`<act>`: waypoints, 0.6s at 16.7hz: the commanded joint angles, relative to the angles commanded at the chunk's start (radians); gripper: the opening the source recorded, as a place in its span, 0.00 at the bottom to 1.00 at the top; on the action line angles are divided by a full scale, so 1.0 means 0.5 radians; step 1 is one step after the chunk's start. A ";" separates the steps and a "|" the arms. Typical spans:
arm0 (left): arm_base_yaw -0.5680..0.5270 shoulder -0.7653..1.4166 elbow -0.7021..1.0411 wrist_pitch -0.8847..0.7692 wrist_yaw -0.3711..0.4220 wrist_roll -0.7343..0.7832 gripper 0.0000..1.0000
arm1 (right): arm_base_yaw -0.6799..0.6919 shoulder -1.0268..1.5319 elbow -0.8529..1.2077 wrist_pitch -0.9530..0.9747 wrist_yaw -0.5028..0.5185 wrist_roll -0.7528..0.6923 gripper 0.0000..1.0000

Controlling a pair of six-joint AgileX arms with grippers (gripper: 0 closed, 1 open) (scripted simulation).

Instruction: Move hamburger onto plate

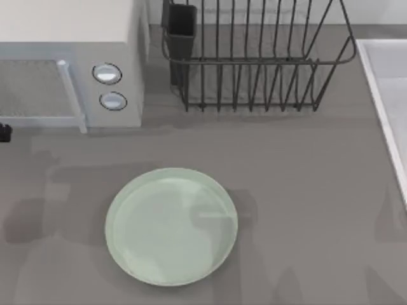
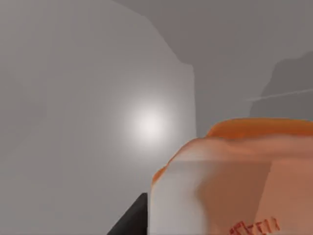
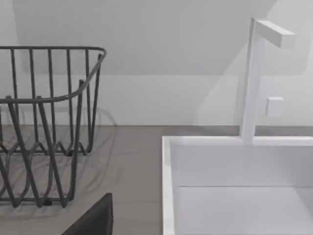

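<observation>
The hamburger [image 2: 234,181] is an orange-tan lump with whitish patches and a small red mark, looming very close in the left wrist view. A dark part of my left gripper [image 2: 131,221] shows right beside it, touching its edge. The hamburger is held in my left gripper. The plate [image 1: 171,225], pale mint green, large and round with a shallow rim, lies bare on the grey table a little left of centre in the top view. A dark sliver of my left arm [image 1: 5,132] pokes in at the table's left edge. My right gripper [image 3: 93,220] is parked near the sink.
A grey microwave [image 1: 70,63] with two silver knobs stands at the back left. A dark wire dish rack [image 1: 254,57] occupies the back centre. A white sink [image 1: 388,101] with a white tap [image 3: 254,73] runs along the right edge.
</observation>
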 joint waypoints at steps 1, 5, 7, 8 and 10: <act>-0.056 0.024 0.016 -0.015 -0.003 -0.162 0.00 | 0.000 0.000 0.000 0.000 0.000 0.000 1.00; -0.326 0.124 0.093 -0.058 -0.016 -0.971 0.00 | 0.000 0.000 0.000 0.000 0.000 0.000 1.00; -0.487 0.170 0.135 -0.065 -0.021 -1.421 0.00 | 0.000 0.000 0.000 0.000 0.000 0.000 1.00; -0.570 0.192 0.155 -0.066 -0.023 -1.648 0.00 | 0.000 0.000 0.000 0.000 0.000 0.000 1.00; -0.736 0.234 0.194 -0.065 -0.025 -2.112 0.00 | 0.000 0.000 0.000 0.000 0.000 0.000 1.00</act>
